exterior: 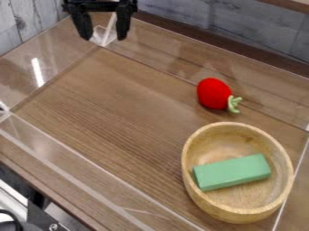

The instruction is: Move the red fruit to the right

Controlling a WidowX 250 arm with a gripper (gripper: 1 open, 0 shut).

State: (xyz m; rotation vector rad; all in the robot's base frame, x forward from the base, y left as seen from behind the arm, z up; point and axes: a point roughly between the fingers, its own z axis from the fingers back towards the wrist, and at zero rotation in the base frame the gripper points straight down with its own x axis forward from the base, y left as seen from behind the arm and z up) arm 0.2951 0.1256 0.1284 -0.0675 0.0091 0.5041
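The tool hangs spread wide and empty at the far left corner, well apart from the fruit, which lies on the tabletop just beyond the bowl. A careless push risks rolling it off course.

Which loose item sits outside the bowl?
The red fruit, lying on the bare table; the green block rests inside the bowl.

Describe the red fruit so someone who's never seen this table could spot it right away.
Find the wooden bowl at the table's near right, holding a green block. Just behind it, on the bare wood, lies the red fruit. It is the only red thing, small and rounded with a green stem.
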